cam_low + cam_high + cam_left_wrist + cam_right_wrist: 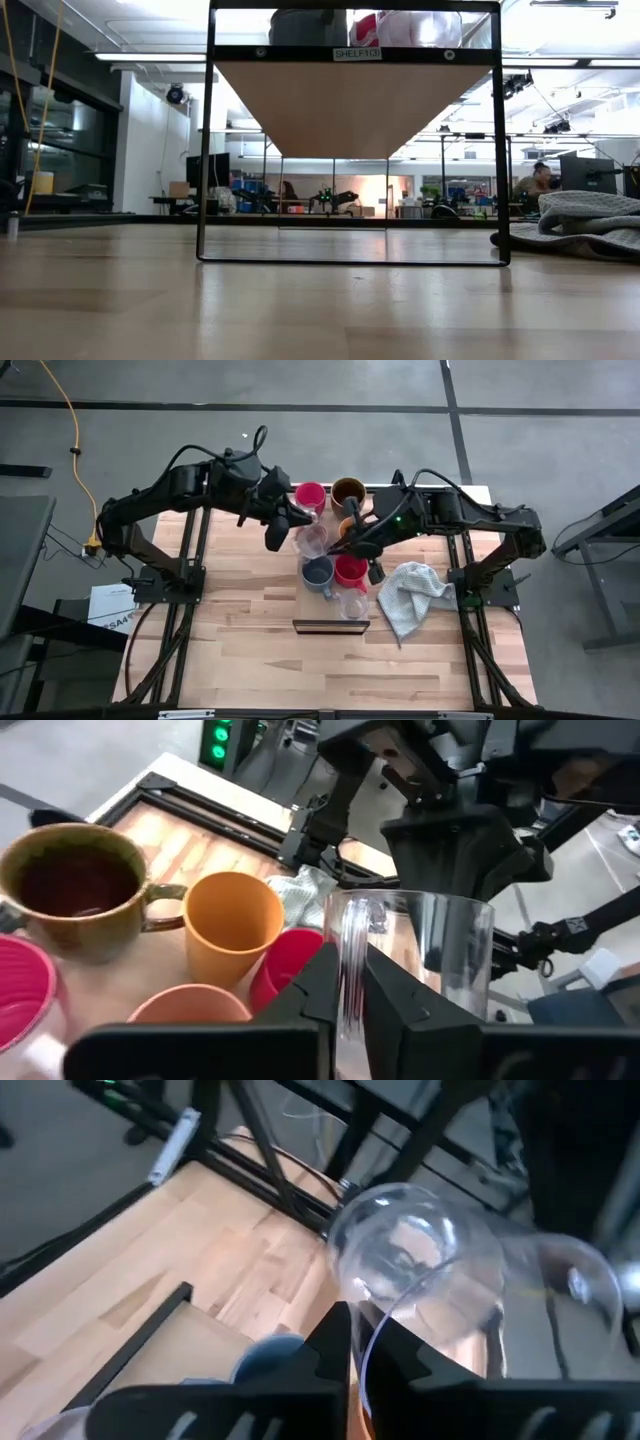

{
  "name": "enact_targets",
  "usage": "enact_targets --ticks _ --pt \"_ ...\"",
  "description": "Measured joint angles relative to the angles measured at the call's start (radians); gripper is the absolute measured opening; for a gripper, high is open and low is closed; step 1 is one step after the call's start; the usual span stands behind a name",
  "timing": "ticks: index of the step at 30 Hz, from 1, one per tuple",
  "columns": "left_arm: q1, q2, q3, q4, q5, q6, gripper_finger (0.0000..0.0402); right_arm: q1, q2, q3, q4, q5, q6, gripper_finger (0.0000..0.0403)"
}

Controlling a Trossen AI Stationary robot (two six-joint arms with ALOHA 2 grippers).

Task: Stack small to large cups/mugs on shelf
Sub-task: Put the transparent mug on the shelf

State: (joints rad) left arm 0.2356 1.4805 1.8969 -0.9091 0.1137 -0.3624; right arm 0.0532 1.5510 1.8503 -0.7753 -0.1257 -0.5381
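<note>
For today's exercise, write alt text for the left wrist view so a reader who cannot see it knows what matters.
The left pincer is shut on the handle of a clear glass cup. Behind it on the raised shelf stand an orange cup, an olive-brown mug and red mugs, with the other dark arm beyond.

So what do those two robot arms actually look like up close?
Both arms, left arm and right arm, are matte black with jointed segments and thin black cables looping along them. A green light glows on the right one. Each end effector has two dark, blocky fingers.
</note>
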Motion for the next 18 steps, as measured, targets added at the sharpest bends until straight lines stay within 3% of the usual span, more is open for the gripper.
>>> enact_targets --ticks 4,13,18 --pt "-0.001 -0.025 0.0 -0.026 -0.059 0.013 0.0016 0.0 -0.011 0.0 -0.038 0.08 0.09 0.0021" --pt "0.001 -0.131 0.0 -0.16 -0.231 0.016 0.0012 0.0 -0.114 0.0 -0.18 0.375 0.215 0.0155" --pt "-0.038 -0.216 -0.038 -0.137 -0.34 -0.023 0.0008 -0.003 -0.194 0.0 -0.186 0.513 0.327 0.019"
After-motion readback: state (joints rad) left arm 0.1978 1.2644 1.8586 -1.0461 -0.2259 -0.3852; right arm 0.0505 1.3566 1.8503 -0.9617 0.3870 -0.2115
